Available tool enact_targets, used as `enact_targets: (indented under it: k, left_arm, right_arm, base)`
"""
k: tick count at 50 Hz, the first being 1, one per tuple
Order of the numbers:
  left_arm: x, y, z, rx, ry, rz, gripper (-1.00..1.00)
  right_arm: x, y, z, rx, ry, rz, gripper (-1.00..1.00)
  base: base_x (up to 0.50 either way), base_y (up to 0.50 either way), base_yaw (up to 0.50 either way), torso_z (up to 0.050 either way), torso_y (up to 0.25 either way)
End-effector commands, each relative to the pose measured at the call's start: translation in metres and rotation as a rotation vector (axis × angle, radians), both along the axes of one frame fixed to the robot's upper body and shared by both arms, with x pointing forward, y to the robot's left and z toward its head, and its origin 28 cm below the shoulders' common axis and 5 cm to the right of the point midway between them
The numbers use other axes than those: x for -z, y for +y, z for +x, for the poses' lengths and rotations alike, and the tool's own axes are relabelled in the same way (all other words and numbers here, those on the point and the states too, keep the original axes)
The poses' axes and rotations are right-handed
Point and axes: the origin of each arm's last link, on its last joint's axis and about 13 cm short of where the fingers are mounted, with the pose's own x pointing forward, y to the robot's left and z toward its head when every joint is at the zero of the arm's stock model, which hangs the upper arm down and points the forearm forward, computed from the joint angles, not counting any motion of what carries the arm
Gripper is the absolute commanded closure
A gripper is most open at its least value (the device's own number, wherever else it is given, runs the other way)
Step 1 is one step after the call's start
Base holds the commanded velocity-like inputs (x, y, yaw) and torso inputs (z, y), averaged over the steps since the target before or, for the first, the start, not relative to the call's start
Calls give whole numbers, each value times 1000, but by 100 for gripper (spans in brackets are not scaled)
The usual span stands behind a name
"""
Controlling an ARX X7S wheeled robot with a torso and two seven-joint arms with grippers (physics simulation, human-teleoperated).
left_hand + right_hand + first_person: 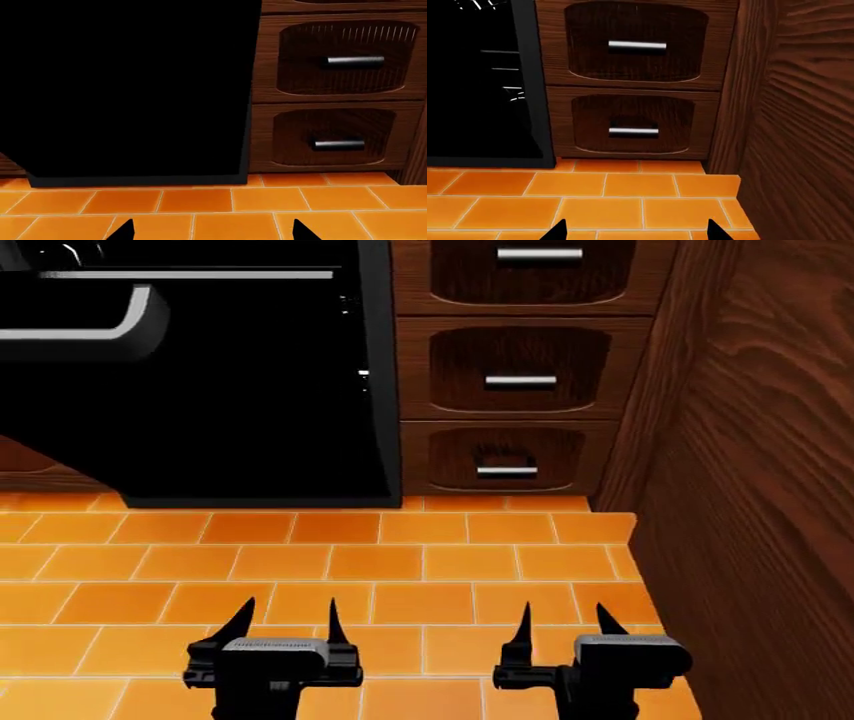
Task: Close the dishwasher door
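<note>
Hovering low over the orange tiled floor point(400, 570), left gripper point(287, 625) and right gripper point(563, 623) both empty with jaws parted, glossy black dishwasher door point(254, 410) ahead at far left, grey bar handle point(94, 325) near its top, brown drawers point(514, 375) just beside it on the right, wooden side panel point(761, 490) at far right.

The dishwasher door point(200, 390) runs off the head view's left edge, so only the right end of its grey handle point(127, 325) shows. In the left wrist view the door is plain black with no handle visible. Both wrist views show only 2 black fingertips point(123, 231) at the frame edge. The top drawer point(534, 270) is cropped.
</note>
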Motion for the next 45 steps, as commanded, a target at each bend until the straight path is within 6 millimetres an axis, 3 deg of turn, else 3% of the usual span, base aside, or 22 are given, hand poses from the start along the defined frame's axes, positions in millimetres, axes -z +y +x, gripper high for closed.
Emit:
enact_targets:
  k: [1,45]
  left_arm:
    - [0,1,0,-5,2,-7,-100]
    - [0,0,1,5,14,0,-100]
  right_arm:
    - [0,1,-1,-4,-8,-8,-100]
    - [-2,1,-2,-16,-24,-9,-100]
  base:
    - [0,500,0,0,0]
    - [0,500,0,0,0]
